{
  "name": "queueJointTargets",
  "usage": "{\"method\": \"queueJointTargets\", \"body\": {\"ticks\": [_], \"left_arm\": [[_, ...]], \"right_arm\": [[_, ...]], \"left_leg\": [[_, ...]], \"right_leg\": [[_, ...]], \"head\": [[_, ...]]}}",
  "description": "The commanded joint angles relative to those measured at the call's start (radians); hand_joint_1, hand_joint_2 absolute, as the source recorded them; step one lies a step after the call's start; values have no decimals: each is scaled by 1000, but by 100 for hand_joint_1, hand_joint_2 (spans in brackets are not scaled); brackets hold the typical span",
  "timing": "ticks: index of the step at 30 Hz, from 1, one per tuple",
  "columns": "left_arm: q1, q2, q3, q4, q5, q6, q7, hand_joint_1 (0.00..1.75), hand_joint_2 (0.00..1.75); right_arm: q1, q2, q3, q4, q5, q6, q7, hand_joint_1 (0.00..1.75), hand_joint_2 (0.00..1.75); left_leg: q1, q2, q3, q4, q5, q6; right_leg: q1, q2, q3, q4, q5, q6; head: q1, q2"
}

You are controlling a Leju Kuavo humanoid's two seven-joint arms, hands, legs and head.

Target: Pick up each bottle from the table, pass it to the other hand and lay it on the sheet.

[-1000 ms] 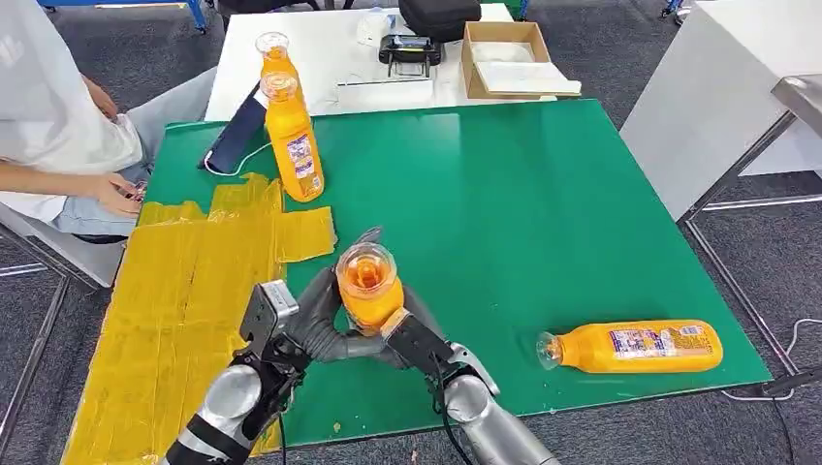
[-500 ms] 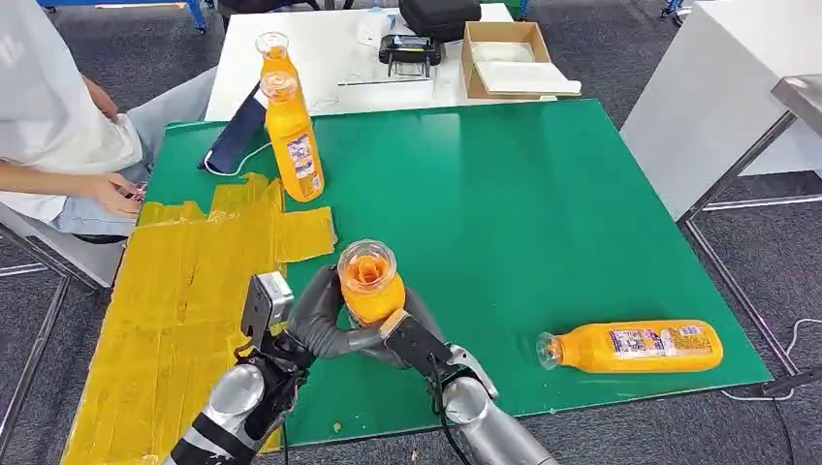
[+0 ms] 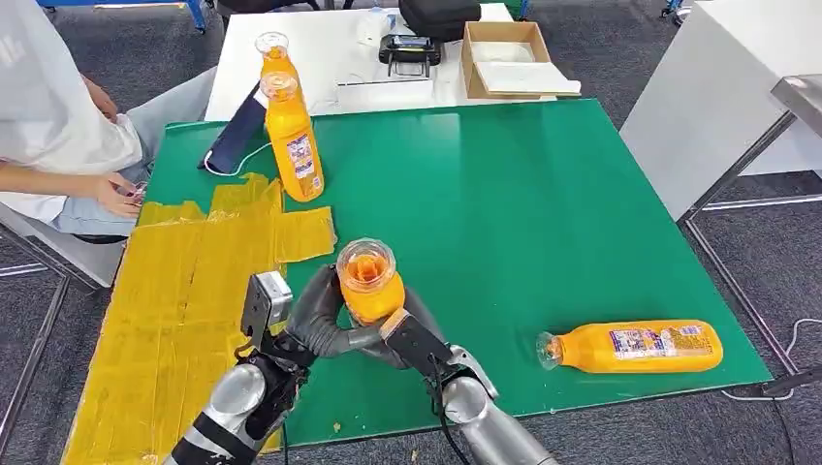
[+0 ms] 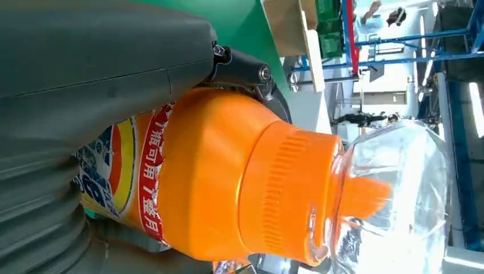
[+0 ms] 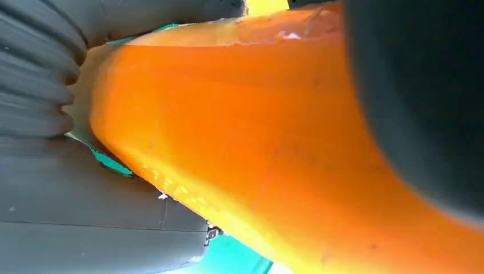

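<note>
Grey carpet floor [image 3: 601, 53], white table [image 3: 320, 48], white cabinet [image 3: 717, 87]

Held bottle [image 3: 368, 286]: lower body hidden behind left hand [image 3: 315, 320] and right hand [image 3: 407, 334] in head view; base cut off in left wrist view. Right wrist view: bottle blurred, label unreadable, dark finger [image 5: 416, 97] out of focus. Far upright bottle [image 3: 274, 53]: mostly hidden behind nearer upright bottle [image 3: 294, 140]. Lying bottle [image 3: 632, 347]: label print too small to read. Person [image 3: 58, 126]: cut off by picture edge. Yellow sheet [image 3: 184, 300]: near corner hidden by left arm.
</note>
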Motion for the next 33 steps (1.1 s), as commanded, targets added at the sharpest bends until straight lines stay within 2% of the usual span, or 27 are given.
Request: {"method": "queueJointTargets", "body": {"ticks": [1,6,8,13,14,15,26,27,28,29,30,33], "left_arm": [[-19,2,-51,40,-38,40,-9,175,175],[-15,45,10,-24,-260,206,-57,175,175],[-24,73,36,-37,-545,391,-50,175,175],[-25,83,121,-12,-676,409,-3,175,175],[-25,83,121,-12,-676,409,-3,175,175],[-22,78,123,-11,-681,409,-6,175,175],[-20,73,122,-12,-685,409,-8,175,175],[-28,85,114,-1,-812,481,29,175,175],[-42,102,101,26,-1010,534,127,175,175],[-63,122,96,60,-1143,500,196,175,175],[-76,129,99,85,-1183,480,218,175,175],[-115,136,111,180,-1410,441,330,175,175]], "right_arm": [[-45,-21,19,-17,-18,-32,-13,0,175],[26,-90,-58,-238,-33,-77,-23,0,175],[60,-111,-107,-325,-28,-91,-28,0,175],[109,-131,-163,-451,10,-100,-32,0,175],[109,-131,-163,-451,10,-100,-32,0,175],[110,-127,-162,-448,11,-100,-31,0,175],[108,-124,-160,-441,11,-100,-31,0,175],[110,-119,-165,-441,20,-113,-39,0,175],[122,-119,-174,-465,24,-129,-46,0,175],[136,-124,-184,-504,42,-138,-43,0,175],[147,-128,-190,-530,59,-150,-40,0,175],[172,-130,-206,-607,132,-182,-28,0,175]], "left_leg": [[1,0,3,0,-2,-2],[1,-1,5,1,-3,-3],[1,-2,3,1,-2,-2],[0,-1,5,1,-2,-3],[1,-1,6,2,-4,-4],[0,-1,2,0,-1,-2],[1,0,5,1,-2,-3],[1,0,4,0,-2,-2],[1,0,6,1,-3,-3],[1,0,8,1,-4,-4],[0,-1,2,0,-1,-2],[1,-2,6,0,-2,-3]], "right_leg": [[1,-1,3,0,-1,-2],[1,-2,5,1,-3,-2],[1,-3,4,0,-2,-2],[1,-2,5,1,-3,-2],[1,-2,6,2,-4,-3],[1,-1,2,0,-1,-1],[1,-1,5,0,-2,-2],[1,-1,4,0,-1,-2],[1,-1,6,0,-3,-3],[1,-1,8,1,-4,-3],[1,-2,3,0,-1,-1],[1,-4,6,1,-3,-3]], "head": [[0,0],[0,0],[0,0],[0,0],[0,0],[0,0],[0,0],[0,0],[0,0],[0,0],[0,0],[0,0]]}}
